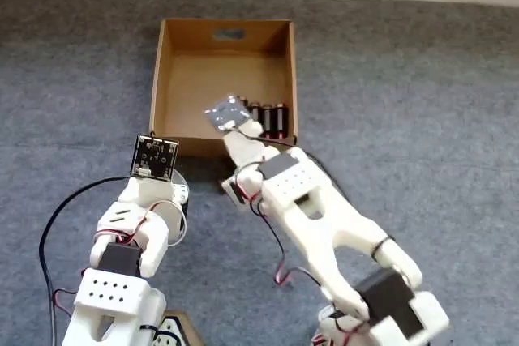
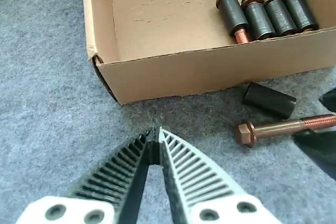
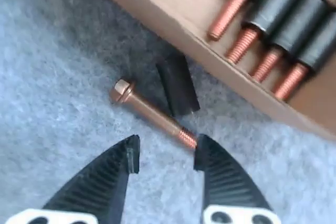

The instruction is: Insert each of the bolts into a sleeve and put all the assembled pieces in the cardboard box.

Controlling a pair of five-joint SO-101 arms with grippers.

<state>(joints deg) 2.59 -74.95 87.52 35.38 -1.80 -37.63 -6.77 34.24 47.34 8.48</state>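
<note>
Cardboard box [image 1: 159, 79] stands open on the grey carpet [image 1: 422, 79] at about 12 o'clock of the high view. Inside it, four assembled pieces [image 1: 268, 119] lie side by side in the 5 o'clock corner, close against the front wall. Each is a copper bolt sitting in a dark sleeve with the thread showing at one end. One loose bolt [image 2: 286, 127] lies flat on the carpet just outside that front wall. A loose sleeve [image 2: 269, 99], dark and empty, lies on its side between this bolt and the wall, near both; I cannot tell if it touches the bolt. The left gripper [image 2: 156, 132] hangs low over the carpet near the 7 o'clock corner of the box, its fingers pressed together with nothing between them. The right gripper [image 3: 165, 153] is at about 3 o'clock from the left one in the high view, above the loose bolt. Its fingers are apart and hold nothing. The threaded end of the bolt lies just ahead of the gap, close to one fingertip.
</note>
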